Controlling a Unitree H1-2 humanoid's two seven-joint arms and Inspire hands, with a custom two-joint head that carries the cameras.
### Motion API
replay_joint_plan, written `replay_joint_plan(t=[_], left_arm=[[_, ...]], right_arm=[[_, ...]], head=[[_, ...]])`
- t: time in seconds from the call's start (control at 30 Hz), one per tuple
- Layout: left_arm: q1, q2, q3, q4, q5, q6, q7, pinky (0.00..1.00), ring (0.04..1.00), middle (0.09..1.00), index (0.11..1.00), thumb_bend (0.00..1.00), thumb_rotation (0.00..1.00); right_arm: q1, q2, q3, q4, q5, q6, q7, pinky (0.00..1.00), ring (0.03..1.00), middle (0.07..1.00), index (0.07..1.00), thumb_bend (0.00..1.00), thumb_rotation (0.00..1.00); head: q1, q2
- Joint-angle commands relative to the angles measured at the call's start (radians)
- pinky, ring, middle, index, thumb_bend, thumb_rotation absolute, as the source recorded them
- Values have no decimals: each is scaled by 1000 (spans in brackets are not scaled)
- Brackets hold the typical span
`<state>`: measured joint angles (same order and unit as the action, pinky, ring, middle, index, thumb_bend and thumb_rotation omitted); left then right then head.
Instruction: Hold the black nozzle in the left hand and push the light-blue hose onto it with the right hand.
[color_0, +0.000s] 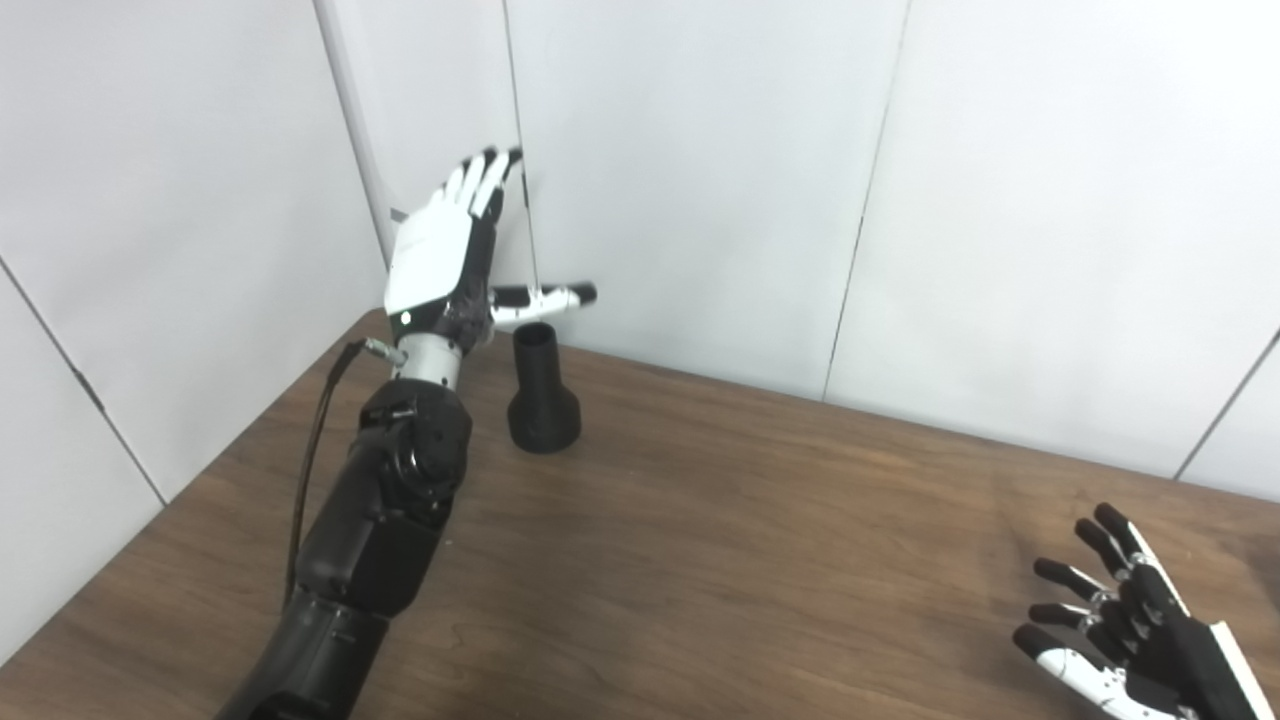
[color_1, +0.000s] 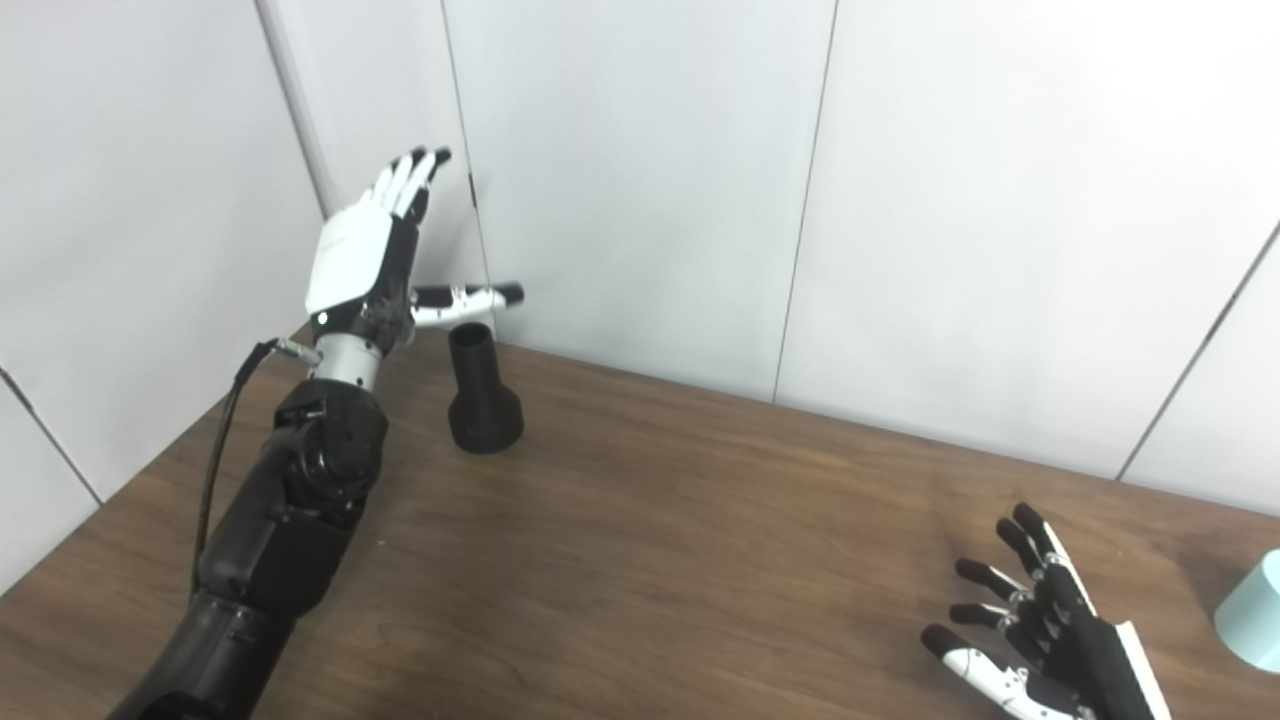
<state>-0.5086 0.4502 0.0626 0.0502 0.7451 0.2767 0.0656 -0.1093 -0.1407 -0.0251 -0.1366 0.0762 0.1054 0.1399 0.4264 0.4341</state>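
Note:
The black nozzle stands upright on the wooden table, wide base down, near the back left. My left hand is raised just left of it and above it, open, fingers pointing up and thumb stretched out over the nozzle's top without touching it. My right hand hovers low at the front right, open with fingers spread, holding nothing. The light-blue hose shows only in the right eye view, as a round end at the right edge, a short way right of the right hand.
White wall panels close off the table's back and left sides, close behind the left hand. A black cable runs along the left forearm.

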Motion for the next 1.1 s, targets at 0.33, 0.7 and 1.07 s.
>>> replay_joint_plan(t=[0.33,0.7,1.07], left_arm=[[-33,44,-23,10,57,193,-123,1000,1000,1000,1000,1000,476],[-6,27,0,44,77,193,-149,1000,1000,996,1000,1000,497],[31,58,-53,87,37,188,-184,956,974,897,868,1000,486]], right_arm=[[-21,-18,-12,-58,23,-32,9,564,765,935,959,466,0],[-14,-21,-14,-87,26,-10,6,600,764,934,957,474,0],[-14,-19,-15,-100,23,6,2,571,756,934,955,470,0]], head=[[2,8],[7,22],[3,33]])
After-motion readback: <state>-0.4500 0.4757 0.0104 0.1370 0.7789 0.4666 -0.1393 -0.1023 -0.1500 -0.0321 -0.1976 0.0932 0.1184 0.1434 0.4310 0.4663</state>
